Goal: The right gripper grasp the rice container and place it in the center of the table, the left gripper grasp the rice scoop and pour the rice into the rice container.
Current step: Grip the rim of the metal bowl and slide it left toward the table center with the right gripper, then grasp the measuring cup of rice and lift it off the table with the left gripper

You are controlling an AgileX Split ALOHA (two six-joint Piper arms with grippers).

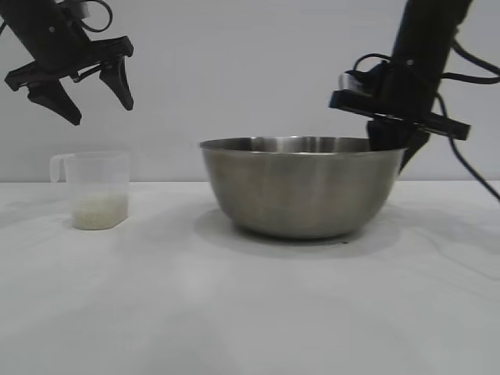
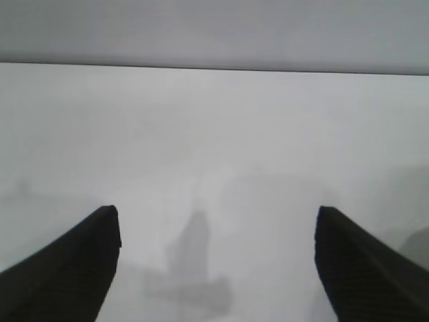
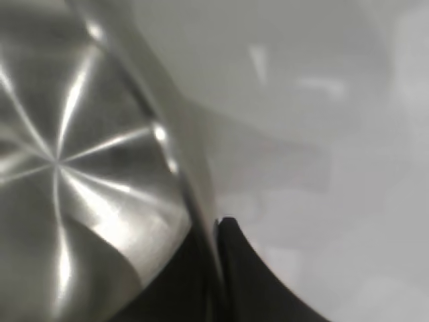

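The rice container [image 1: 301,187], a big steel bowl, stands on the white table [image 1: 250,312] a little right of centre. My right gripper [image 1: 394,144] comes down onto its right rim and is shut on it. In the right wrist view one finger lies inside the rice container [image 3: 80,154] and the other outside, with the rim pinched in the right gripper [image 3: 216,225]. The rice scoop [image 1: 98,187], a clear cup with white rice [image 1: 99,211] in its bottom, stands at the left. My left gripper [image 1: 101,113] hangs open above it, holding nothing; the left gripper [image 2: 218,218] looks down on bare table.
A plain pale wall closes off the back of the table. The right arm's black cables [image 1: 469,168] trail down at the far right. Bare tabletop lies in front of the bowl and between the bowl and the cup.
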